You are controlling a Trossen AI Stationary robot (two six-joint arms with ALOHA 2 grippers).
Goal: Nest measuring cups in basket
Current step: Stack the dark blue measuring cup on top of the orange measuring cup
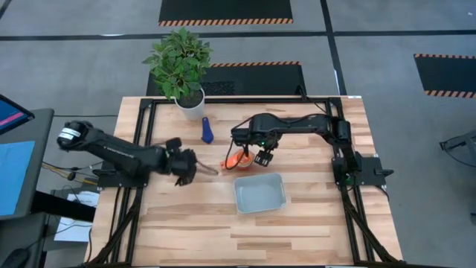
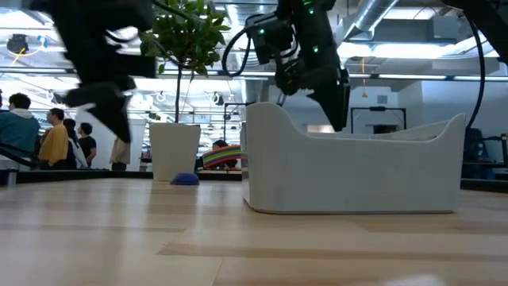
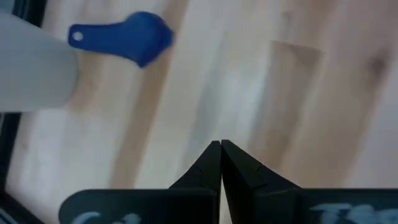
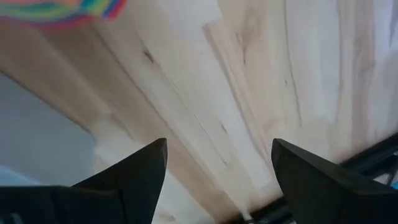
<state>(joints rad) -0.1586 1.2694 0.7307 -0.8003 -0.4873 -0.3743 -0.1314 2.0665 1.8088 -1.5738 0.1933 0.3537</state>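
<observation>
The stack of cups (image 4: 59, 9) is running off the right wrist view's edge as a blur, and the basket (image 2: 353, 171) is hiding its own inside in the low view.

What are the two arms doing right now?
Left hand shut, empty. Right hand open, above stacked cups beside empty basket. Dark blue cup apart, near plant pot.

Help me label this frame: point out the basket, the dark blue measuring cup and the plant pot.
basket (image 1: 262, 202): high view, on its near rim.
dark blue measuring cup (image 1: 207, 132): high view, on its bowl.
plant pot (image 1: 191, 109): high view, on its white side wall.
</observation>
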